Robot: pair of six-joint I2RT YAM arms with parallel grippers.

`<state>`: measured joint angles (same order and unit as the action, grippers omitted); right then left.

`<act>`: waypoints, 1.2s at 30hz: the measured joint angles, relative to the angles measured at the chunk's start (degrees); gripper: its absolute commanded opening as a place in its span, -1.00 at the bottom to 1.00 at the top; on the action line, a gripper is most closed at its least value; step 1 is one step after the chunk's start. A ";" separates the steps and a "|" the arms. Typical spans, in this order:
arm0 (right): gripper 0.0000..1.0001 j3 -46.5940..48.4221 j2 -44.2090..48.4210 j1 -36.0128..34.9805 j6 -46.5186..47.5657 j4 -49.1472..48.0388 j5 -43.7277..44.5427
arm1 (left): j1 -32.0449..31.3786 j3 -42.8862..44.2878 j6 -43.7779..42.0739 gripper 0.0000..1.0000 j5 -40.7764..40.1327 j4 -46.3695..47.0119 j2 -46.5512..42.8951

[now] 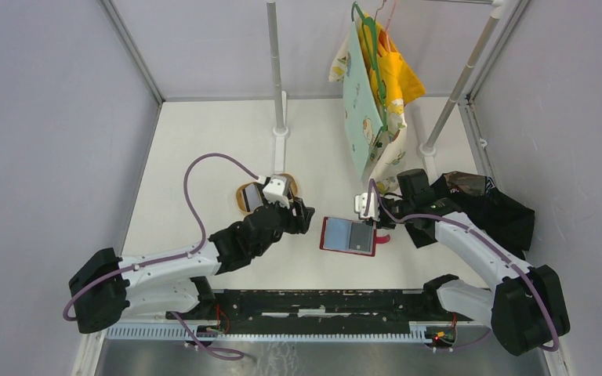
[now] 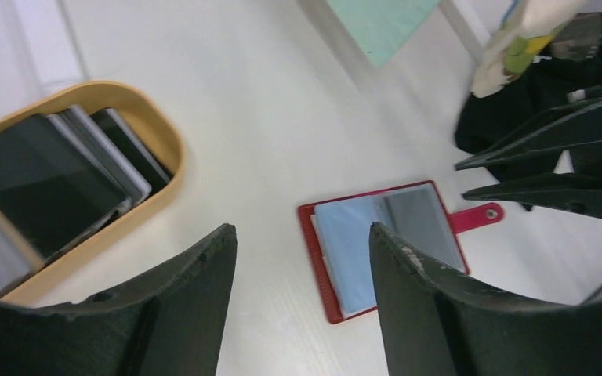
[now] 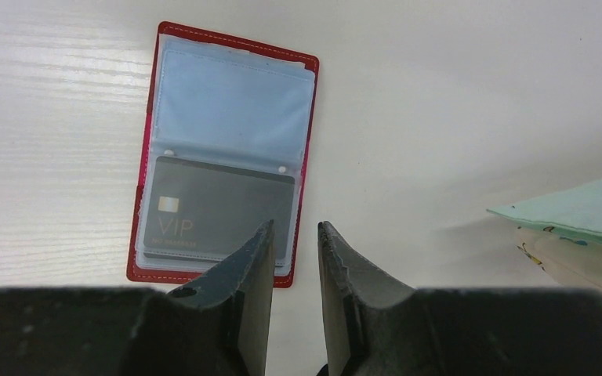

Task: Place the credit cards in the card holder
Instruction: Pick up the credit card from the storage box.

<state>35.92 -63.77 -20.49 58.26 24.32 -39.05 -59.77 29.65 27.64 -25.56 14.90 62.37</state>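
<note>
left gripper [image 2: 299,231] fingers matte black, curved, spread wide, nothing between. beyond them tan oval tray [image 2: 174,160] holds stacked glossy dark and grey credit cards [image 2: 117,168]; red card holder [image 2: 349,243] lies open flat on pale table [image 2: 266,102]. right gripper [image 3: 295,225] fingers almost together, slim empty gap, at holder's edge. dark vip card [image 3: 219,211] under clear sleeve [image 3: 231,110]. overhead: holder between both grippers.

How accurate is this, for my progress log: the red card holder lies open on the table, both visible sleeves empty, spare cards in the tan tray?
Only one sleeve is empty: the right wrist view shows a dark VIP card in the other. The red card holder lies open, spare cards in the tan tray.
</note>
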 measured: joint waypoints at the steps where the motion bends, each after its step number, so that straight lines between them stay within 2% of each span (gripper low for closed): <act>1: -0.35 0.00 0.00 0.00 0.09 0.04 -0.07 | 0.00 -0.37 -0.09 0.51 -1.18 -0.68 -0.79; 4: -0.34 0.00 0.00 0.00 0.33 0.22 -0.66 | 0.00 -1.70 -0.15 0.74 -5.09 -2.69 -3.34; 10: -0.33 0.00 0.00 0.00 1.01 0.24 -1.46 | 0.07 -3.50 -0.13 0.85 -11.37 -6.03 -7.17; 17: -0.32 0.00 0.00 0.00 1.42 0.31 -1.68 | 1.31 -3.43 -0.11 0.86 -14.84 -8.87 -7.32; 23: -0.29 -0.02 -0.04 0.00 1.60 0.28 -1.95 | 2.32 -1.62 1.09 0.86 -17.57 -12.31 -2.99; 36: -0.27 -0.02 -0.72 0.00 1.60 0.24 -2.03 | 2.97 -1.16 1.66 0.92 -18.91 -14.12 -1.75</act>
<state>35.90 -64.49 -20.49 59.86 24.56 -41.08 -56.80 28.49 29.30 -44.47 0.78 60.62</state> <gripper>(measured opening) 0.360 0.940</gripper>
